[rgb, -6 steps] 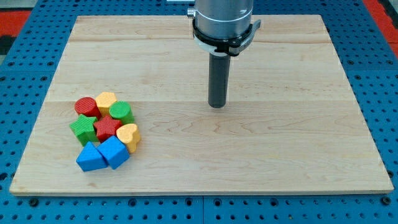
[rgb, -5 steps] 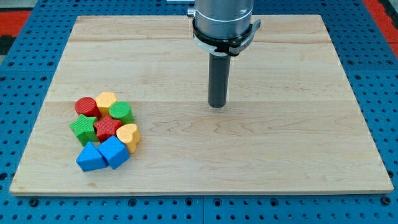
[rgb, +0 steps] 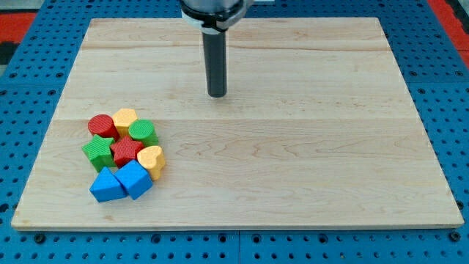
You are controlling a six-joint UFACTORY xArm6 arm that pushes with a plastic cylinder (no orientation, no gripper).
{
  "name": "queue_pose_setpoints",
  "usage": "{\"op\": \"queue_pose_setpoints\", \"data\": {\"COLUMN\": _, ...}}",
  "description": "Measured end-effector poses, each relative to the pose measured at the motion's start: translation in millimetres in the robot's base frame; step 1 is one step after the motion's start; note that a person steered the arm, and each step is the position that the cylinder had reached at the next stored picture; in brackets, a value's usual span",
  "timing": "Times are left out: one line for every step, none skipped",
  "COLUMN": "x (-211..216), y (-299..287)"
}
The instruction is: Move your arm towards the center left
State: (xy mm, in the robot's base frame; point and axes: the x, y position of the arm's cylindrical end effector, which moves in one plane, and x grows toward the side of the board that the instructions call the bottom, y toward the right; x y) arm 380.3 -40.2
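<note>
My tip (rgb: 216, 94) rests on the wooden board (rgb: 293, 154), above the middle and a little to the view's left of centre. A tight cluster of blocks lies at the view's lower left, well apart from the tip. It holds a red cylinder (rgb: 100, 125), a yellow heart (rgb: 125, 118), a green cylinder (rgb: 143, 132), a green star-like block (rgb: 97, 150), a red star-like block (rgb: 126, 151), a yellow hexagon (rgb: 151, 160), a blue triangular block (rgb: 107, 185) and a blue block (rgb: 134, 178).
The board lies on a blue perforated table (rgb: 29, 81). A red strip (rgb: 22, 18) shows at the view's top left corner, another red strip (rgb: 451, 15) at the top right.
My rod has moved towards the view's left and up, from right of the board's centre to left of it. The blocks have not moved.
</note>
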Motion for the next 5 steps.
{"op": "queue_pose_setpoints", "data": {"x": 0.0, "y": -45.6}}
{"op": "queue_pose_setpoints", "data": {"x": 0.0, "y": -107.4}}
{"op": "queue_pose_setpoints", "data": {"x": 0.7, "y": -151.3}}
{"op": "queue_pose_setpoints", "data": {"x": 8.4, "y": -163.5}}
{"op": "queue_pose_setpoints", "data": {"x": 11.0, "y": -163.8}}
